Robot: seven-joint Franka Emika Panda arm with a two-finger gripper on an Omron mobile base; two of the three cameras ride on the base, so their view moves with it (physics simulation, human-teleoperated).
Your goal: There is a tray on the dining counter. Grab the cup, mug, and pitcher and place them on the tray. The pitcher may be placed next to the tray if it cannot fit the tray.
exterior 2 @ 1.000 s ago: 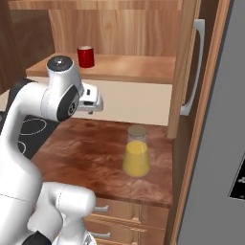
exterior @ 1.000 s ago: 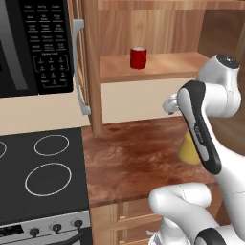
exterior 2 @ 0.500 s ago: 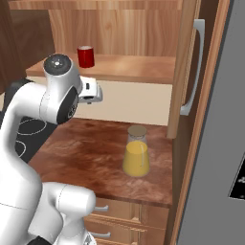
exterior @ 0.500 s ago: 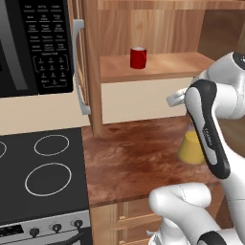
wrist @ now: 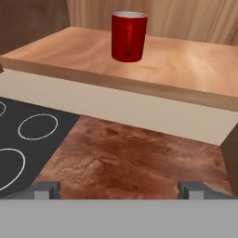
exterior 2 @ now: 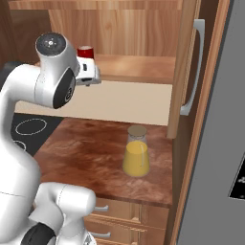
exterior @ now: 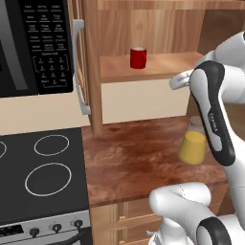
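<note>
Simulated kitchen corner with wood cabinetry. Reddish-brown mottled wood-grain countertop point(exterior: 139, 158) beside flat black stovetop with white ring burners point(exterior: 40, 174), the stovetop at 9 o'clock of the countertop in the left base view. Black microwave with keypad and grey bar handle point(exterior: 38, 45) above the stovetop, at 10 o'clock in the same view. Pale wooden shelf with wooden front edge point(exterior: 153, 69) set behind and above the countertop.

Small red cylindrical mug point(wrist: 128, 36) upright on the shelf, at 12 o'clock in the hand view, well apart from the finger tips; handle not clearly made out. Same mug at 12 o'clock of the left base view and partly hidden behind the arm in the right base view.

Clear glass pitcher, yellow-orange in the wide lower body with a narrower clear neck point(exterior 2: 136, 152), upright on the countertop, near centre in the right base view; at 3 o'clock in the left base view, partly covered by the arm. Pitcher below and in front of the shelf, well apart from the mug.

White arm's two-finger gripper point(wrist: 120, 188) raised above the countertop, level with the shelf front, pointed toward the mug. Dark finger tips point(wrist: 46, 188) wide apart at 7 and 5 o'clock of the hand view, nothing between them, touching nothing.

Tall wooden cabinet door with grey handle point(exterior 2: 191, 67) at 2 o'clock in the right base view.
</note>
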